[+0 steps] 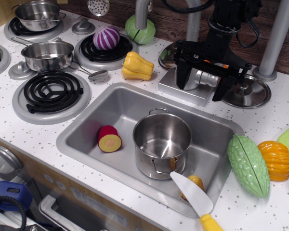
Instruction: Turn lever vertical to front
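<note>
black pincer (pixel 204 87): open wide, holds nothing | short silver-grey flat lever (pixel 205 78): right between its fingers, lying sideways | job: I think just starting, turn to front left

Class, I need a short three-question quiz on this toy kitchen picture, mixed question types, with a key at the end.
1. True or false: the steel pot stands inside the sink.
2. Which lies beside the purple onion? A) yellow pepper B) green gourd C) knife
3. Fill in: the gripper hangs around the ____.

Key: 1 true; 2 A; 3 lever.
</note>
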You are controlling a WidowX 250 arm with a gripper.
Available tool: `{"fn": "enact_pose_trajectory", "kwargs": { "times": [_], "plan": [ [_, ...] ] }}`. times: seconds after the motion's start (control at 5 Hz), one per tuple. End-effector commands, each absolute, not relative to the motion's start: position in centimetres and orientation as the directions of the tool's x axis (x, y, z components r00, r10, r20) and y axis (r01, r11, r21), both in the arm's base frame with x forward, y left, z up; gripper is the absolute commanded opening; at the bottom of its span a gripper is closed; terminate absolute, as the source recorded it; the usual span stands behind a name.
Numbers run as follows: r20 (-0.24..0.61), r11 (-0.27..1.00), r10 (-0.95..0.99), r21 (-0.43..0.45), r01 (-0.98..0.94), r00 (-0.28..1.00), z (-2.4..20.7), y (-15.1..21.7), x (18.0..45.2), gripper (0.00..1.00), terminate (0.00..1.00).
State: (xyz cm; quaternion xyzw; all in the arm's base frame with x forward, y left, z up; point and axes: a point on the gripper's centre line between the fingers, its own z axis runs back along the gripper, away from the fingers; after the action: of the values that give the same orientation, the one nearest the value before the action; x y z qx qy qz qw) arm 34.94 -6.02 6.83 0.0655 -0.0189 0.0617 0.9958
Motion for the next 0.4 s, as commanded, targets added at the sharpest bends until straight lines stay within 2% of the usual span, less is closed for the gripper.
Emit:
{"fn": "enact_pose_trajectory", "kwargs": {
  "times": [0.0, 0.2],
  "plan": [
    [0.046, 0.984, 0.12, 0.128, -0.125, 0.992, 6.8, -6.0, 34.9, 1.0, 0.0],
    [0.158, 0.973, 0.119, 0.176, -0.147, 0.98, 7.5, -6.3, 35.9, 1.0, 0.0]
  ]
}}
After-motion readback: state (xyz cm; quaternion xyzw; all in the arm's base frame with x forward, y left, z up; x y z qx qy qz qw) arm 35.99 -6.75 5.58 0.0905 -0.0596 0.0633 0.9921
